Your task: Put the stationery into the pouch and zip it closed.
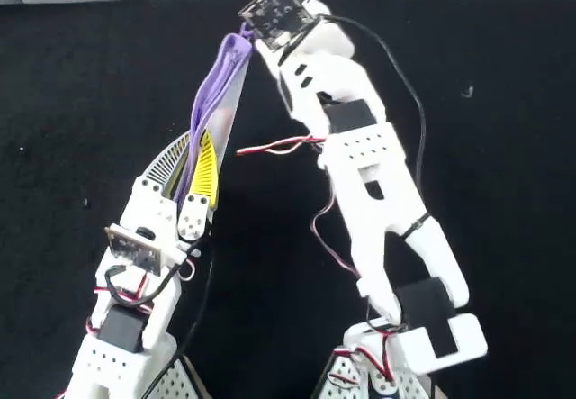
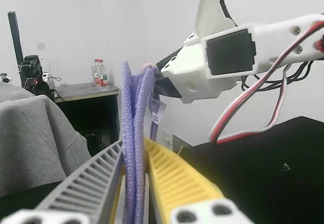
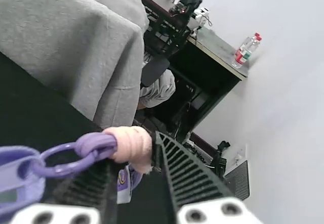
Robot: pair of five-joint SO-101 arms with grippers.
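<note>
The purple pouch (image 1: pixel 216 93) stretches edge-up between the two grippers over the black table (image 1: pixel 486 147). My left gripper (image 1: pixel 198 140) is shut on its near end, the purple fabric (image 2: pixel 135 148) pinched between the grey finger (image 2: pixel 86 181) and the yellow finger (image 2: pixel 174 176). At the far end my right gripper (image 1: pixel 252 33) is shut on the zipper pull (image 3: pixel 130 144), a pink-wrapped tab on a purple ring (image 3: pixel 76 155), with one black finger (image 3: pixel 187 176) alongside. In the left wrist view the right arm (image 2: pixel 228 57) shows just beyond the pouch's far end.
Red and white cables (image 1: pixel 279 147) hang from the right arm over mid-table. Grey cloth (image 3: pixel 66 47) lies past the table's far edge, with a dark desk holding bottles (image 2: pixel 98 72) behind it. The table surface to the right of the right arm is open.
</note>
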